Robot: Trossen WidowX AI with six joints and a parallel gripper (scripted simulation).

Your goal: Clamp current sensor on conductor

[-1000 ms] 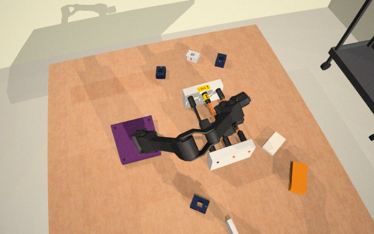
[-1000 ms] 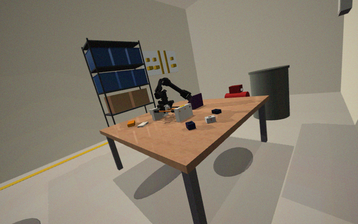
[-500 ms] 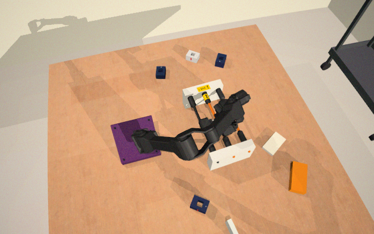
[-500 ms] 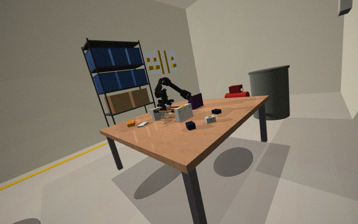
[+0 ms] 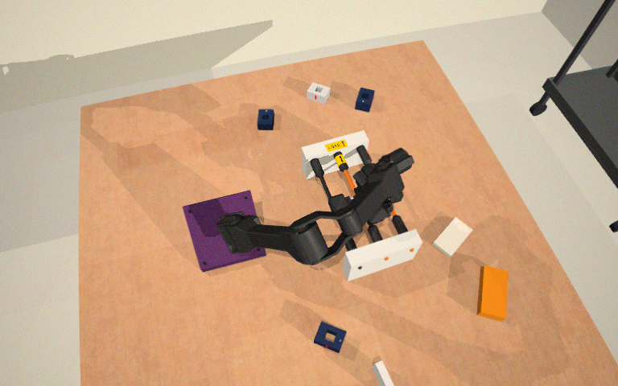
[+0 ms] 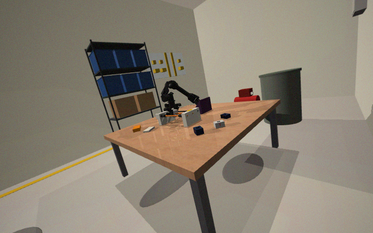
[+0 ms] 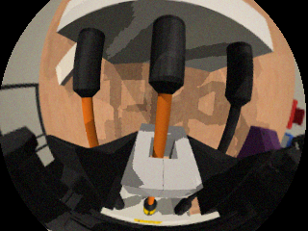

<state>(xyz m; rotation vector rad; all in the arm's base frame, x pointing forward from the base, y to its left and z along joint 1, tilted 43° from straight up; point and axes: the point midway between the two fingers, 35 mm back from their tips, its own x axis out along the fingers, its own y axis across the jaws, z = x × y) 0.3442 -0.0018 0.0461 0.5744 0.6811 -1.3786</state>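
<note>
The light grey current sensor (image 7: 185, 174) surrounds the middle orange conductor (image 7: 163, 117) (image 5: 348, 178) in the wrist view. Its two halves meet at a thin seam, and the conductor passes through its square window. My gripper (image 7: 162, 137) is shut on the sensor, one black finger at each side. The yellow LOAD label (image 5: 335, 145) (image 7: 148, 221) is on the far support block, in line with this conductor, whose yellow band (image 5: 340, 159) bears an arrow. The sensor's own arrow is not visible, and the arm hides most of the sensor in the top view.
Another orange conductor (image 7: 89, 120) and a black one (image 7: 231, 127) flank the middle one. White support blocks (image 5: 382, 257) hold the conductor ends. Dark blue blocks (image 5: 265, 119) (image 6: 198, 130), a white windowed block (image 5: 318, 96) and an orange block (image 5: 492, 293) stand around the fixture.
</note>
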